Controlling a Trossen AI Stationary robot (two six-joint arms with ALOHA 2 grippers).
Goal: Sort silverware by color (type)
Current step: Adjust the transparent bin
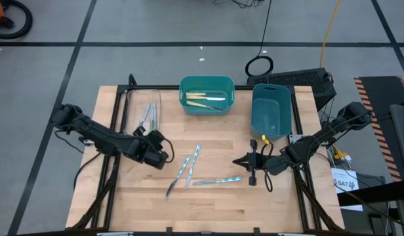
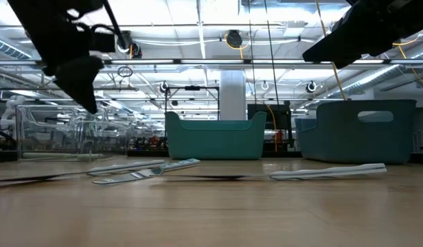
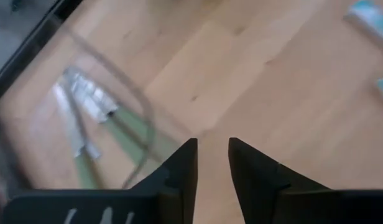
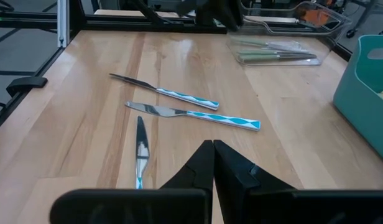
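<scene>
Three light-blue-handled utensils point(image 1: 194, 172) lie flat on the wood between my grippers; the right wrist view shows them point(image 4: 191, 115) ahead of the fingers. Pale green utensils point(image 3: 110, 121) lie in the clear tray point(image 1: 146, 113). Yellow-handled ones point(image 1: 205, 99) lie in the teal bin point(image 1: 185, 88). My left gripper point(image 1: 168, 156) hovers above the table near the tray's near corner, left of the blue utensils, open and holding nothing point(image 3: 213, 162). My right gripper point(image 1: 236, 161) hangs right of the blue utensils, shut and empty point(image 4: 213, 152).
A deeper blue bin point(image 1: 271, 108) stands at the far right of the table, next to the teal bin. Black frame rails run along the table's left and right edges. Bare wood stretches along the near edge point(image 1: 202, 210). Cables and gear lie beyond the far and right edges.
</scene>
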